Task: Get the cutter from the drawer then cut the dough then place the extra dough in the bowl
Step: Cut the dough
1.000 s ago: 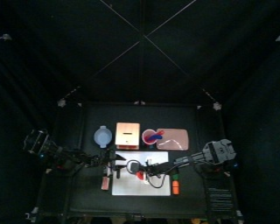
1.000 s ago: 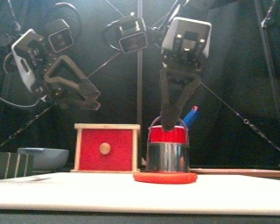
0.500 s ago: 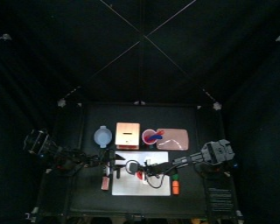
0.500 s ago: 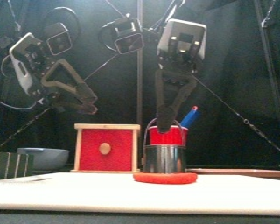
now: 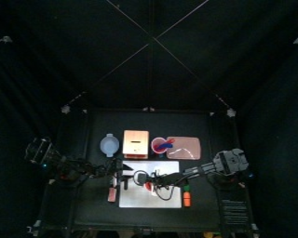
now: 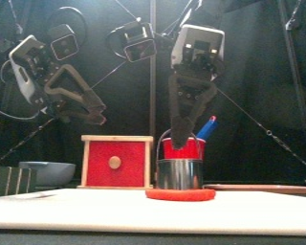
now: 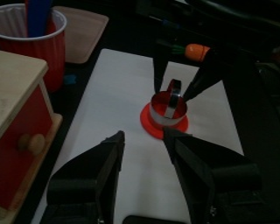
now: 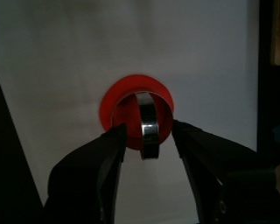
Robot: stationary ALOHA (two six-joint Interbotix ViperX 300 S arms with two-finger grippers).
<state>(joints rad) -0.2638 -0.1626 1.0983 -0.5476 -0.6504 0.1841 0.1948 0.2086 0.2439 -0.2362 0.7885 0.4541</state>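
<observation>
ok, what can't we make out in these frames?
- Whether the dough is cut through: the cutter wall hides the cut line in every view.
- What lies behind the drawer front: it blocks the front and left wrist views.
- Bowl contents: the front view shows only its side, and it is too small in the top view.

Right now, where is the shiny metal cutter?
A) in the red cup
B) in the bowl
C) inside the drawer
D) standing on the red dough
D: the metal cutter stands upright on the red dough, which lies flat on the white cutting board.
</observation>
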